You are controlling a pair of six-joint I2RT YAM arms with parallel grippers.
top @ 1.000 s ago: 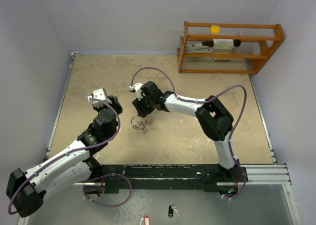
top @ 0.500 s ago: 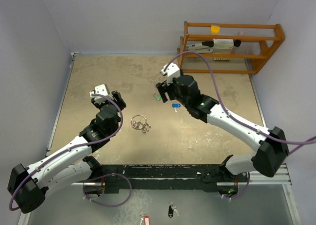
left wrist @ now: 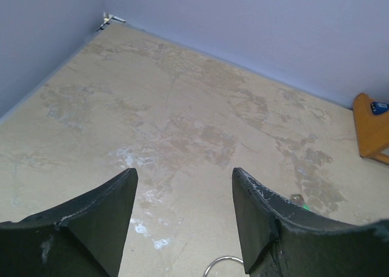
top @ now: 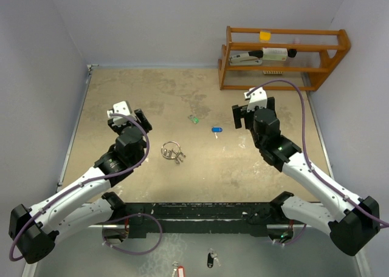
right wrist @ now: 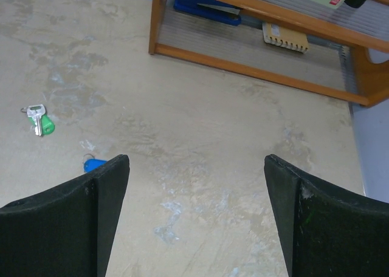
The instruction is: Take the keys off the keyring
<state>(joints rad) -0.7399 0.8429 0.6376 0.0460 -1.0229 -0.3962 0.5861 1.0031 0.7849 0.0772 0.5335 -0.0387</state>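
The keyring, a silver wire ring with several keys on it, lies on the table's middle; the ring's edge shows at the bottom of the left wrist view. The green-headed key lies loose beyond it and shows in the right wrist view. The blue-headed key lies loose to its right, partly hidden by a finger in the right wrist view. My left gripper is open and empty, left of the keyring. My right gripper is open and empty, right of the blue key.
A wooden rack with a stapler and small items stands at the back right, also in the right wrist view. A black-tagged key and a red-tagged key lie below the table's front rail. Walls close in left and back.
My right arm has swung from over the keyring far to the right, leaving the green and blue keys loose on the table. The left gripper shifted slightly back and left.
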